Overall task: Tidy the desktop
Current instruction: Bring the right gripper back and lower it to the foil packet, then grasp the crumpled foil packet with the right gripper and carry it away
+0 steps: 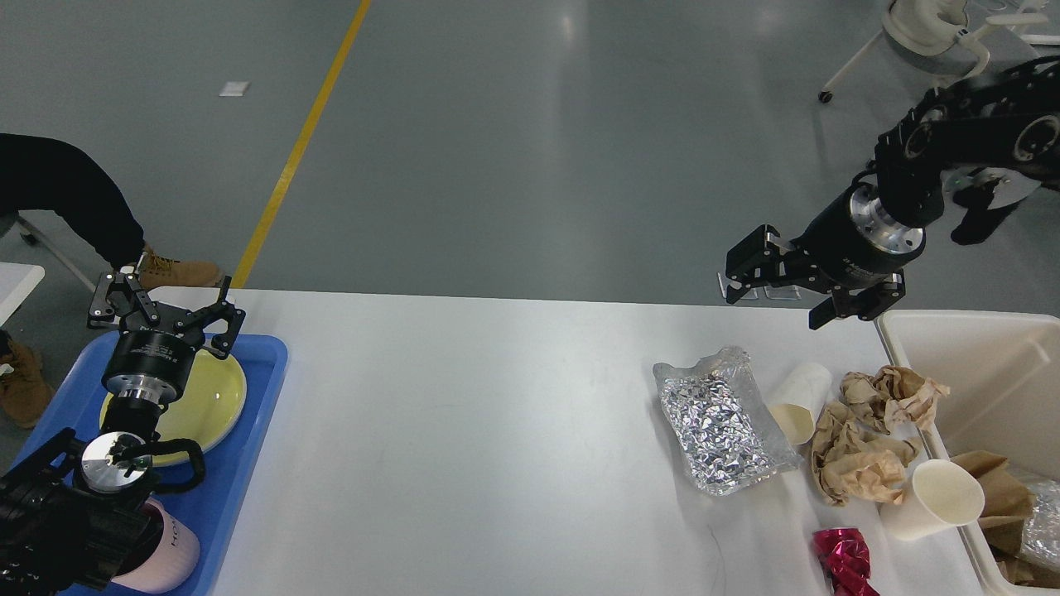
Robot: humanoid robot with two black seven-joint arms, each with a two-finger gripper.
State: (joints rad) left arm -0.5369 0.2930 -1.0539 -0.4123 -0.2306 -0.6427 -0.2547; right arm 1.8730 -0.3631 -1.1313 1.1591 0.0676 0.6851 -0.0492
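The white desktop (480,430) fills the lower view. On its right lie a silver foil bag (722,422), a tipped paper cup (800,401), crumpled brown paper (865,434), another paper cup (932,499) and a red foil wrapper (845,561). My right gripper (774,294) is open and empty, held above the far right edge of the desktop. My left gripper (166,308) is open and empty above the far end of the blue tray (257,389), over a yellow plate (211,397).
A cream bin (985,356) at the right edge holds brown paper and foil. A pink cup (166,550) lies on the blue tray near my left arm. A person's leg and boot (178,269) stand beyond the desktop's far left corner.
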